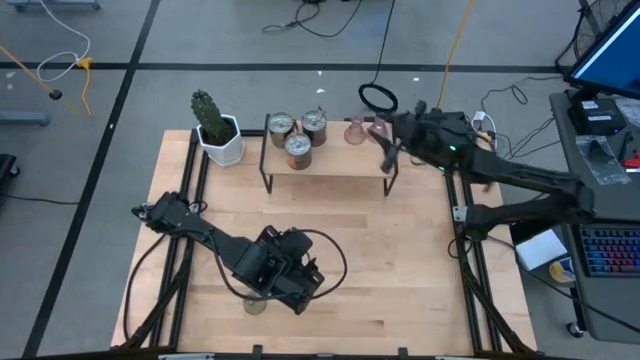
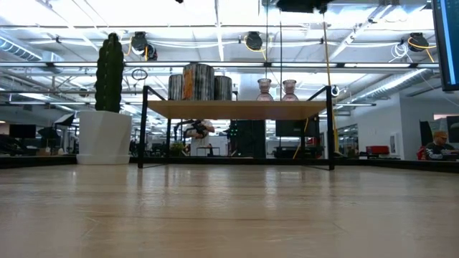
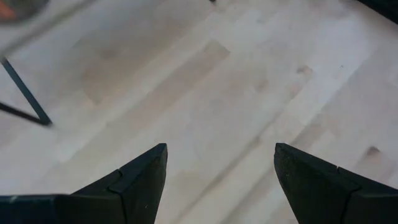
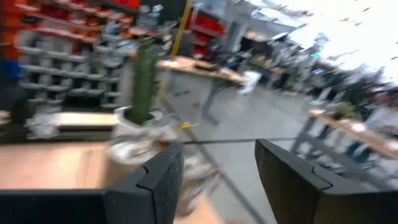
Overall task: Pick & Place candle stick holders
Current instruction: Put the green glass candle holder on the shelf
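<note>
Candle stick holders on a raised shelf. Three silvery metal holders (image 1: 298,133) stand clustered on a small wooden shelf (image 1: 330,163) with black legs, at the far side of the table (image 1: 400,260); two sit along the shelf's far edge and one just nearer. To their right on the same shelf stand two pink glass holders (image 1: 362,130), side by side and close together. In the low view the metal ones (image 2: 197,82) appear left of the pink pair (image 2: 277,89). An olive-green glass holder (image 1: 255,303) seems to rest on the table near its front edge, mostly hidden beneath the left arm. No brand, label or writing is legible on any holder.

The right gripper (image 1: 388,152) hangs over the shelf's right end, just beside the pink holders; its wrist view shows the jaws parted with nothing between them. The left gripper (image 1: 300,290) hangs high over the near-left part of the table, jaws spread wide over bare wood.

A green cactus (image 1: 209,116) in a white pot (image 1: 224,143) stands at the far left, just left of the shelf.
</note>
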Action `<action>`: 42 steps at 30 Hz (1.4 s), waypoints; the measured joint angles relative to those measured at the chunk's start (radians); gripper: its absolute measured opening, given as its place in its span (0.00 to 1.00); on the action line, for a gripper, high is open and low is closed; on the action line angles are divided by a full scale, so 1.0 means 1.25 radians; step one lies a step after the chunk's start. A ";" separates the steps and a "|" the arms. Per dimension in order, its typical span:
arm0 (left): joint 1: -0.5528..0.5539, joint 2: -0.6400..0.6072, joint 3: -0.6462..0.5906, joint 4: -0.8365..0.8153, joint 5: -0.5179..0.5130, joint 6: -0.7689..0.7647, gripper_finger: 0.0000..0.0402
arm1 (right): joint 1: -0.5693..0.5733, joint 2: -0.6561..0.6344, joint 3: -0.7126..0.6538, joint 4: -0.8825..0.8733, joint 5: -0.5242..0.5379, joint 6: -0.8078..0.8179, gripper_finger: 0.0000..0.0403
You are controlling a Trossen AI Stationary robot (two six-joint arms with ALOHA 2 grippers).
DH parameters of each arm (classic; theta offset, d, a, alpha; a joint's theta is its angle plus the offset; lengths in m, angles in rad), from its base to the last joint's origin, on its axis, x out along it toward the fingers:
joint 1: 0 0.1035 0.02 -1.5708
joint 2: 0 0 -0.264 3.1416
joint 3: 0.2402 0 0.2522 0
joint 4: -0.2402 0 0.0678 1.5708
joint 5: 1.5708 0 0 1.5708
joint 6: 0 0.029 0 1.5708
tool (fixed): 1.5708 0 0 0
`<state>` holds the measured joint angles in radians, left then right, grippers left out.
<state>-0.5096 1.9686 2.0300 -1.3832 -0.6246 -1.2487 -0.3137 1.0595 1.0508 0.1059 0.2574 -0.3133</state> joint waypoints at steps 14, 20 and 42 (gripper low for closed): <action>-0.059 0.000 0.000 0.007 0.227 -0.113 0.73 | 0.146 -0.253 -0.006 -0.462 -0.195 0.283 0.18; -0.081 0.000 0.000 0.052 0.321 -0.116 0.73 | 0.185 -0.317 -0.110 -0.451 -0.257 0.348 0.01; -0.143 0.008 -0.095 -0.029 0.521 -0.533 0.73 | 0.221 -0.418 -0.284 -0.243 -0.273 0.421 0.07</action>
<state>-0.6880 1.9785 1.9116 -1.4194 0.0268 -1.9151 -0.0372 0.5373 0.6956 -0.1982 -0.0834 0.2131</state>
